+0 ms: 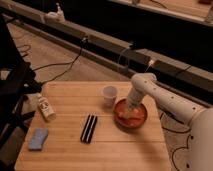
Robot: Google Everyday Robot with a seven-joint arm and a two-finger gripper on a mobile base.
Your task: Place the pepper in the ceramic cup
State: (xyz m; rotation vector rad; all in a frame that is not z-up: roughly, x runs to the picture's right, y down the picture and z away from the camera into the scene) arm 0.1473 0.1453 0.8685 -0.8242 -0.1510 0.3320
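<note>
Slatted wood table, claw inside round bowl

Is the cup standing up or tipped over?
Upright: the ceramic cup has its mouth facing up. The gripper is in the bowl.

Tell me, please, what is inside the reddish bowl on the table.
The hand reaches down into the bowl, right over an orange piece, probably the pepper. The hand covers whatever lies directly beneath it.

No legible text — not on bottle, nor pincer inside the bowl.
</note>
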